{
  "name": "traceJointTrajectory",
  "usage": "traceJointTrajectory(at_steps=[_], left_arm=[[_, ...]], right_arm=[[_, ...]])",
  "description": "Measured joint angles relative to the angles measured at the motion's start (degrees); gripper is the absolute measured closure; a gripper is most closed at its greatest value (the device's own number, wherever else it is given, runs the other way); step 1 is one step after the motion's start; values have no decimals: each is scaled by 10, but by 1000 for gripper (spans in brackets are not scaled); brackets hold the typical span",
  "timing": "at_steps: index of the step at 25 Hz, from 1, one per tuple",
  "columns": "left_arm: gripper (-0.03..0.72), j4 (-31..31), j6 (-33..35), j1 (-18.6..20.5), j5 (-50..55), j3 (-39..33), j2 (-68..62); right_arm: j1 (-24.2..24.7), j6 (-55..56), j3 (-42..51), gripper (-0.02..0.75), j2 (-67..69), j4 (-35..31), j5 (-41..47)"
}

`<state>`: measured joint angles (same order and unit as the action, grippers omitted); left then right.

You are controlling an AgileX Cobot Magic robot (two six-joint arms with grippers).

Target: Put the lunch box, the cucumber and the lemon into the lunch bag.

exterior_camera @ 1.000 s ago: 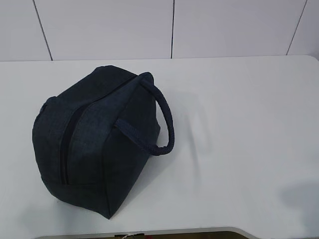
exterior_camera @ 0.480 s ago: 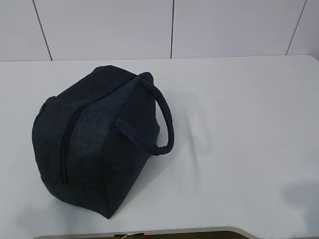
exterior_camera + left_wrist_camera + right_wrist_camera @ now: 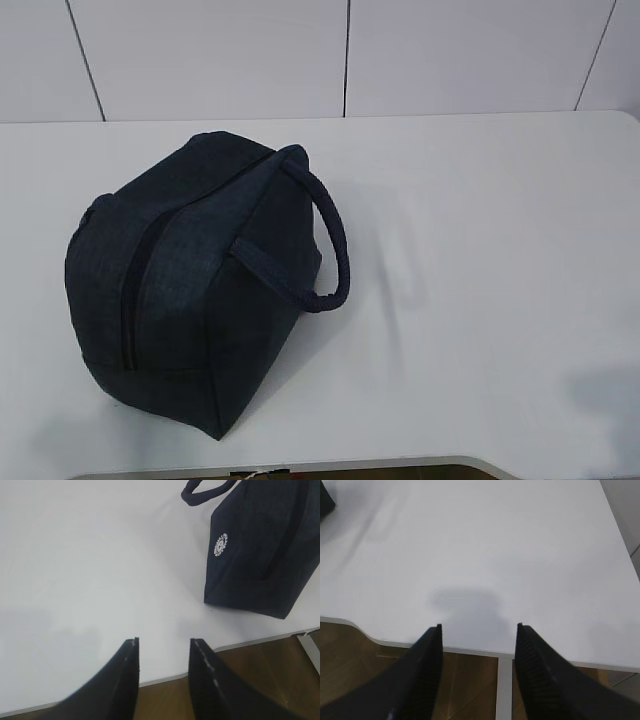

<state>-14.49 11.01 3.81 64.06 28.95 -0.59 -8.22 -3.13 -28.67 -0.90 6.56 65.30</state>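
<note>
From my station, the bag [image 3: 190, 285] sits zipped on the counter [image 3: 480, 250], lying over on its side with one handle [image 3: 325, 235] looping out over the bare surface. I see no box, cucumber or lemon anywhere on the counter in any view. Since the zipper looks run closed along the top seam, my guess is that all three are already inside, though I can't see into the bag to confirm it. If that holds, the task is finished or all but finished, and nothing is left except to park the arms. My left hand [image 3: 164, 647] hangs near the counter's front edge, fingers apart and empty; the bag lies ahead of it and off to its right, well clear, with a small white round logo [image 3: 220, 545] on the end panel facing the hand. My right hand [image 3: 478, 630] also hovers over the front edge of the counter, its fingers spread wider than the left's and holding nothing. Ahead of it is only bare white surface and its own soft shadow, with a dark sliver of the bag far off at the upper left corner of its view. Neither hand shows in the exterior view.
</note>
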Motion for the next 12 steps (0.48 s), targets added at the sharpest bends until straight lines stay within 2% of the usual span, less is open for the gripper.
traceJointTrajectory(at_steps=[12], left_arm=[[449,1,0,0,0,0,0]], right_arm=[[0,0,0,351,0,0,0]])
